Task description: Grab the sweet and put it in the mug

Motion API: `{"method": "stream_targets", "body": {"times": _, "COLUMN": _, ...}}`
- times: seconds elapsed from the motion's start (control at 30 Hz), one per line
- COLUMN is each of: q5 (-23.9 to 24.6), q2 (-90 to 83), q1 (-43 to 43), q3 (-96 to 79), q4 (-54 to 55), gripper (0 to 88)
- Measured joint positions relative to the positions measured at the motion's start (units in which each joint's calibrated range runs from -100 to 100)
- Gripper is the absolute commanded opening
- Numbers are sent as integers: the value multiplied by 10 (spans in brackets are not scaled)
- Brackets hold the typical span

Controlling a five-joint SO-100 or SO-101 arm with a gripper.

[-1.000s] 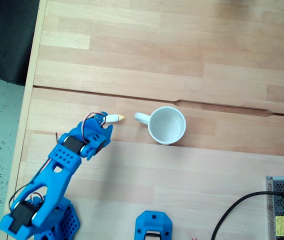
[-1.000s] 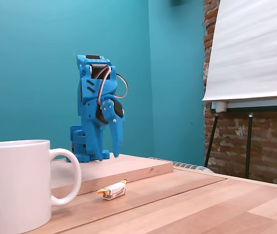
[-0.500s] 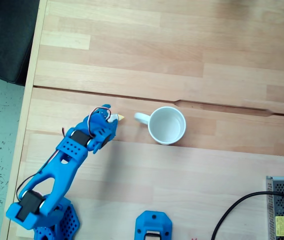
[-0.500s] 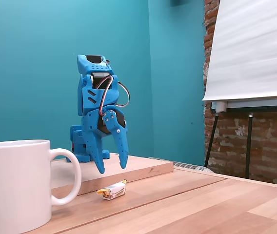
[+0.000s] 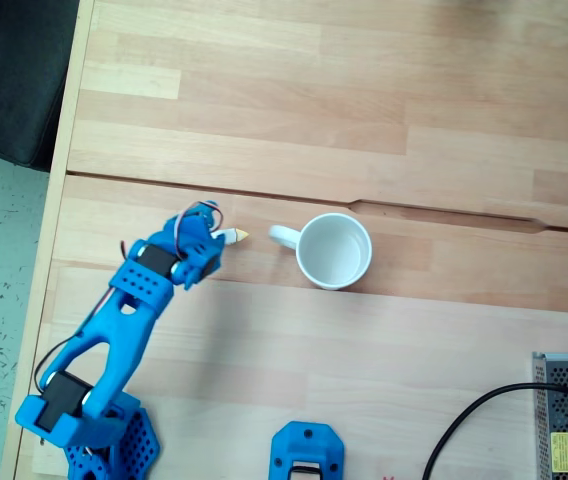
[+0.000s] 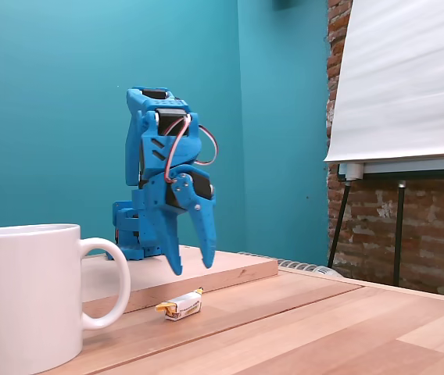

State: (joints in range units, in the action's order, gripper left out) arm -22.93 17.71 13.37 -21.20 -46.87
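Wooden table (image 5: 364,120): sweet (image 6: 181,306) lies lengthwise toward mug (image 5: 334,250); gripper (image 6: 194,264) spread, empty.

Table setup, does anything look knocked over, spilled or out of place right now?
Nothing stands out. The mug stands upright and empty, the sweet lies intact on the table beside its handle, and the gripper hangs open above the sweet.

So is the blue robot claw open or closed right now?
Open. In the side fixed view the blue two-finger gripper has its pointed fingers spread, with teal wall showing between them, above the small yellow-ended wrapped sweet.
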Motion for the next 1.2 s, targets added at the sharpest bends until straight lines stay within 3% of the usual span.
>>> {"method": "stream_targets", "body": {"times": 0.27, "q5": 22, "q2": 25, "q1": -39, "q3": 42, "q4": -39, "gripper": 193}}
{"method": "stream_targets", "body": {"times": 0.53, "q5": 22, "q2": 40, "q1": -39, "q3": 42, "q4": -45, "gripper": 192}}
{"method": "stream_targets", "body": {"times": 1.03, "q5": 22, "q2": 40, "q1": -38, "q3": 164, "q4": -172, "gripper": 191}}
{"method": "stream_targets", "body": {"times": 1.2, "q5": 18, "q2": 50, "q1": -4, "q3": 164, "q4": -172, "gripper": 191}}
